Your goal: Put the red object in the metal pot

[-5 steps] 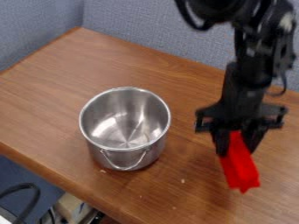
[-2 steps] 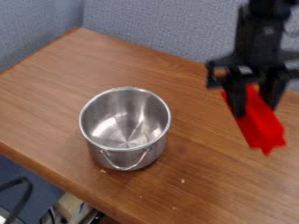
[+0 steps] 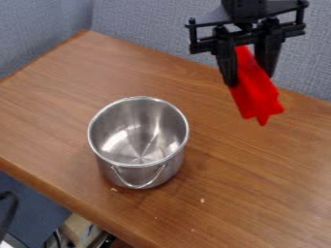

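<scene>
The red object (image 3: 255,87), a smooth bright red bar, hangs in the air at the upper right, tilted with its lower end toward the right. My gripper (image 3: 246,53) points down and is shut on the bar's upper end, its black fingers on either side. The metal pot (image 3: 138,140) stands upright on the wooden table, lower left of the bar, its shiny inside holding nothing and its thin wire handle at the front. The bar is well above the table and off to the right of the pot's rim.
The wooden table (image 3: 77,82) has its front edge running diagonally along the lower left, with a drop beyond it. A blue-grey wall (image 3: 142,19) stands behind the table.
My gripper has risen with the red bar, lifting it off the table at the lower right and carrying it up and a little left. The pot has not moved.
</scene>
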Tool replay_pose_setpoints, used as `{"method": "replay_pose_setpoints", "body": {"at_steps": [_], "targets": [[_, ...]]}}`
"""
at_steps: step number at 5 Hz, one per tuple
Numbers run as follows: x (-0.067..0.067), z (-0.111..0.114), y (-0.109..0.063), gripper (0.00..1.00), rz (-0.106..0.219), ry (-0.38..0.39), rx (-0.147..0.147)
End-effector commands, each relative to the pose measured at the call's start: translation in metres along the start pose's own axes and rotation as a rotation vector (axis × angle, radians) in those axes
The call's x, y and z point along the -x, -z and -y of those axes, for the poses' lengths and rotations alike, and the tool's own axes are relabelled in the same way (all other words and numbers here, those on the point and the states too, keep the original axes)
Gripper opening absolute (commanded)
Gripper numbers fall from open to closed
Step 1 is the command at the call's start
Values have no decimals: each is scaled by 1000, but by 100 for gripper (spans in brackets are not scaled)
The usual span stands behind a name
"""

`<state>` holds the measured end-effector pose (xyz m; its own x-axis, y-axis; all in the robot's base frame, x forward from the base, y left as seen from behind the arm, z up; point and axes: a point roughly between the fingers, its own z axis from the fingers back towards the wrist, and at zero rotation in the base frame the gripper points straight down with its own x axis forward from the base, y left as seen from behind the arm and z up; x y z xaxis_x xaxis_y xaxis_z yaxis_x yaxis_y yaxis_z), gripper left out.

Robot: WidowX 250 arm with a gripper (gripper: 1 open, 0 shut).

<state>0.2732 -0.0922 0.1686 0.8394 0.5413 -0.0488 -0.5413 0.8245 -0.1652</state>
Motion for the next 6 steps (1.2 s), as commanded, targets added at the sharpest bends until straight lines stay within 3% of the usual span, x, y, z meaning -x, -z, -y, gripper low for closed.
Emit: {"method": "replay_pose_setpoints", "body": {"at_steps": [1,2,3,4,6], "targets": [[7,-8,2,0,30,53,-14],[8,-17,14,0,38,38,5],[18,-24,18,0,5,2,23],[28,-25,12,0,-19,-24,67],[41,23,1,0,-67,22,112]]}}
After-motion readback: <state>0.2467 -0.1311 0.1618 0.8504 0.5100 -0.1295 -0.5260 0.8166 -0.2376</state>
